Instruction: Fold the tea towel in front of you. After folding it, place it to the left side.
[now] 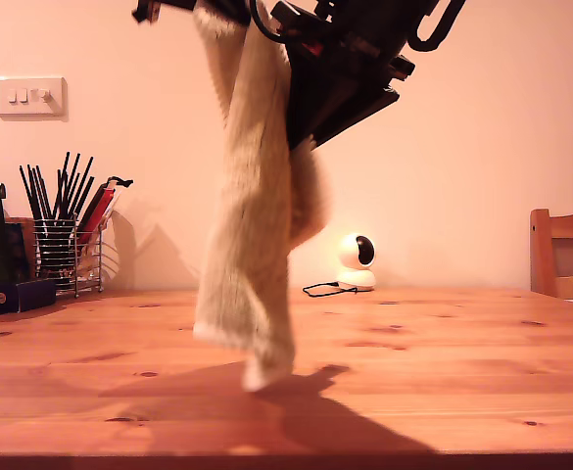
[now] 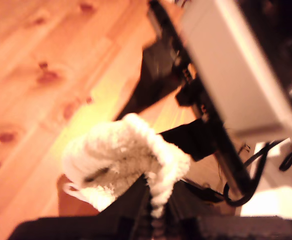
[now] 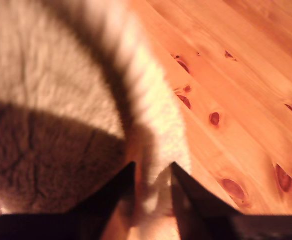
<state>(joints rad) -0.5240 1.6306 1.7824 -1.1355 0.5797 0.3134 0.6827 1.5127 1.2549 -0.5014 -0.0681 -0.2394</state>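
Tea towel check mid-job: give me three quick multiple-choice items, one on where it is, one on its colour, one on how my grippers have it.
1. Where is the tea towel?
A. Flat on the table
B. Hanging above the table, lowest tip near the wood
C. On the chair

2. What colour is it?
A. Pale cream-white
B. Dark blue
C. Red check

3. How does my first gripper stand?
A. Open, apart from the cloth
B. Shut on a pen
C. Shut on the tea towel

Answers: B, the exterior view shows it dangling from the arms over the table. A, all views show fluffy cream cloth. C, the first wrist view shows cloth bunched between the jaws; my second gripper also pinches it.
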